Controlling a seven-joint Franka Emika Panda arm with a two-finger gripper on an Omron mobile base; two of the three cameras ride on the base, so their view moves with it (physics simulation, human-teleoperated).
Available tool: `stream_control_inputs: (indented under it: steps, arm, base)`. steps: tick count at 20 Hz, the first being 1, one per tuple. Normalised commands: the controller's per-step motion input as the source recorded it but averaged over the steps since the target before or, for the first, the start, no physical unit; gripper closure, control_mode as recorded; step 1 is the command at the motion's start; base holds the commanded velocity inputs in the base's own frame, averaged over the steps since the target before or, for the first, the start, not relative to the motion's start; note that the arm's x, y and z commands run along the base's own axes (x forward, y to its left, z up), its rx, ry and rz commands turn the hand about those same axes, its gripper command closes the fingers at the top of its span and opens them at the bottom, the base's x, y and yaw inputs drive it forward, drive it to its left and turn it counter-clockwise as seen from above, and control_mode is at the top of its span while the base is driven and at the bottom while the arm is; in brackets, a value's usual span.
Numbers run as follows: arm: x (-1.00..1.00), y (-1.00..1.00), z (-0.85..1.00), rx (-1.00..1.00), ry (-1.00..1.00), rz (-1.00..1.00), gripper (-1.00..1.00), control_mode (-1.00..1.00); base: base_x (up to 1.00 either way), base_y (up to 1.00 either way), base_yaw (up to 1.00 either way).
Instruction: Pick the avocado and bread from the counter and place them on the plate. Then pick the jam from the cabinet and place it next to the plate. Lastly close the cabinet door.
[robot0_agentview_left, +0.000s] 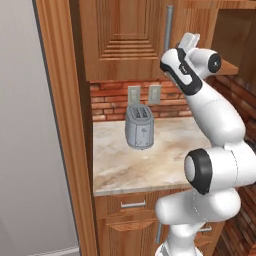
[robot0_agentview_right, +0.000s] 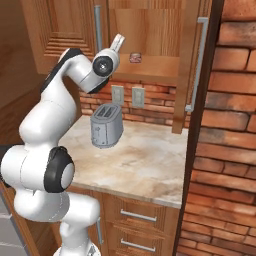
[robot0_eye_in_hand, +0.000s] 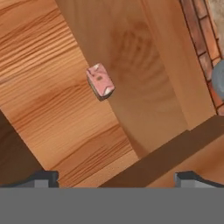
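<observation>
The jam (robot0_agentview_right: 134, 58) is a small pinkish jar standing on the shelf inside the open cabinet. In the hand view the jam (robot0_eye_in_hand: 100, 82) lies ahead of the gripper (robot0_eye_in_hand: 117, 178), well apart from it. Both fingertips (robot0_eye_in_hand: 43, 177) sit wide apart with nothing between them, so the gripper is open. My arm is raised, and the gripper (robot0_agentview_right: 118, 42) points up at the shelf's left end, left of the jar; from the other side the gripper (robot0_agentview_left: 189, 42) shows beside the closed door. The cabinet door (robot0_agentview_right: 186, 65) stands swung open. Avocado, bread and plate are out of view.
A silver toaster (robot0_agentview_left: 138, 126) (robot0_agentview_right: 106, 125) stands on the beige counter (robot0_agentview_left: 150, 165) (robot0_agentview_right: 150, 165) under the cabinet. Two wall outlets (robot0_agentview_right: 126, 96) sit on the brick backsplash. A brick wall (robot0_agentview_right: 225, 140) closes the right side; a tall wooden panel (robot0_agentview_left: 65, 125) bounds the left.
</observation>
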Motion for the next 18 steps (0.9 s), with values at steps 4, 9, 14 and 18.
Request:
stream_control_inputs:
  steps: [4,9,14,18]
  arm:
    - [1.00,0.33,-0.16,0.03,-0.05,-0.08,-1.00,-1.00]
    - [0.69,0.21,-0.11,0.00,-0.03,-0.17,-1.00,-1.00]
    - [-0.56,0.00,0.02,0.00,-0.02,-0.29,-1.00,-1.00]
    - [-1.00,0.00,0.09,0.00,-0.17,-0.24,-1.00,-1.00]
  base:
    - [0.00,0.00,0.00]
    - [0.00,0.00,0.00]
    - [0.00,0.00,0.00]
    - [0.00,0.00,0.00]
